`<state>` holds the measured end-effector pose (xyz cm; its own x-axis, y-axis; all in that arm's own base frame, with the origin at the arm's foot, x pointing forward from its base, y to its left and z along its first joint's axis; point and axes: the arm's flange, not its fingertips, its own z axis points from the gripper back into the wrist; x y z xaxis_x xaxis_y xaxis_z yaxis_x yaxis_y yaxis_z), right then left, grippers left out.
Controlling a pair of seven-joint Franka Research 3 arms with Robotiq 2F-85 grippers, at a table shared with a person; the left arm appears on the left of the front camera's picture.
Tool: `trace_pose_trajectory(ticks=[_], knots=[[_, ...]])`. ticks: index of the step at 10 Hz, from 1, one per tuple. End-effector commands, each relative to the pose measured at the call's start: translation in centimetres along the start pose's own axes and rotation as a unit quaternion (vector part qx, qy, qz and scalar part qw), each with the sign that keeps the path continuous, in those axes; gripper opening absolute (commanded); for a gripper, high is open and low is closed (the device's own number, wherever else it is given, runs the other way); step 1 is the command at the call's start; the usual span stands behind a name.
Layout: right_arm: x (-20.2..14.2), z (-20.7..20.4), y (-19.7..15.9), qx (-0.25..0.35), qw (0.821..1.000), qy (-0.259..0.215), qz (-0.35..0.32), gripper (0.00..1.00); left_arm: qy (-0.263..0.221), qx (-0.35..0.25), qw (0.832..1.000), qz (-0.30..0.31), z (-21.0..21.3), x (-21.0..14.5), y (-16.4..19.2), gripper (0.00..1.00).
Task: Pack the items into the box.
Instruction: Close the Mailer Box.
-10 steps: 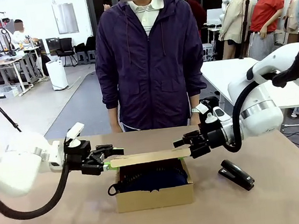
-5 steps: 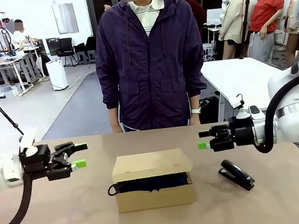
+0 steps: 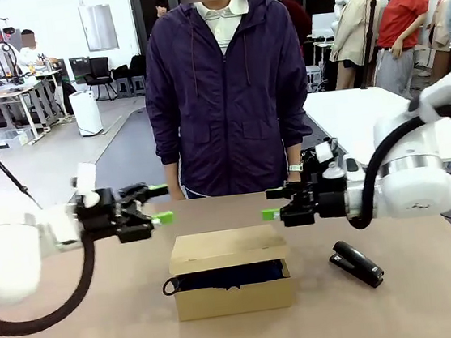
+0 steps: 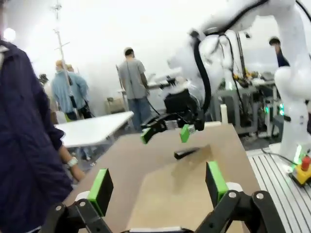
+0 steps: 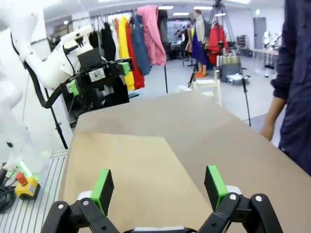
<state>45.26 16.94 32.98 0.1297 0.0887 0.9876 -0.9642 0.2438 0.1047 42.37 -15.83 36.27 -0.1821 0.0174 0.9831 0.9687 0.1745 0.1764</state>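
The cardboard box (image 3: 232, 281) sits on the table (image 3: 81, 332) below and between the two grippers, its flap lid (image 3: 227, 249) folded down nearly flat but not fully seated: a dark gap shows under the front edge, where the navy-blue pouch (image 3: 231, 276) lies inside with its black ring pull (image 3: 170, 287) poking out at the box's left corner. The slim yellow object cannot be made out. The left gripper (image 3: 157, 204) hovers above and just to the left of the lid, jaws spread wide and holding nothing; the right gripper (image 3: 271, 202) hovers above and to the right of the lid, equally wide and empty. Each wrist view looks along its own green pads (image 4: 101, 187) (image 5: 102, 187) over the tan lid toward the other arm. A black stapler (image 3: 356, 262) rests on the table below the right gripper, beside the box, and a person (image 3: 223, 88) stands at the far edge. Packing looks essentially done, and the step in hand appears to be closing the lid. The next move likely calls for both grippers to come down on the flap and press it flush, taking care that the ring pull does not catch.
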Motion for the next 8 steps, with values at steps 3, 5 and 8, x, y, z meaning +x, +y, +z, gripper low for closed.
trace_pose_trajectory(ticks=[3,5,8], knots=[[-3.1,-3.8,0.1,0.036,0.994,0.102,0.017,1.00,0.100,-0.054,0.993,0.027,-3.4,-8.0,0.0,1.00],[-3.9,-4.2,0.4,0.034,0.988,0.148,0.034,1.00,0.119,-0.081,0.988,0.054,-4.0,-9.6,-0.9,1.00],[-4.2,-3.9,0.6,0.036,0.982,0.179,0.044,1.00,0.165,-0.102,0.979,0.069,-4.1,-10.8,-1.2,1.00]])
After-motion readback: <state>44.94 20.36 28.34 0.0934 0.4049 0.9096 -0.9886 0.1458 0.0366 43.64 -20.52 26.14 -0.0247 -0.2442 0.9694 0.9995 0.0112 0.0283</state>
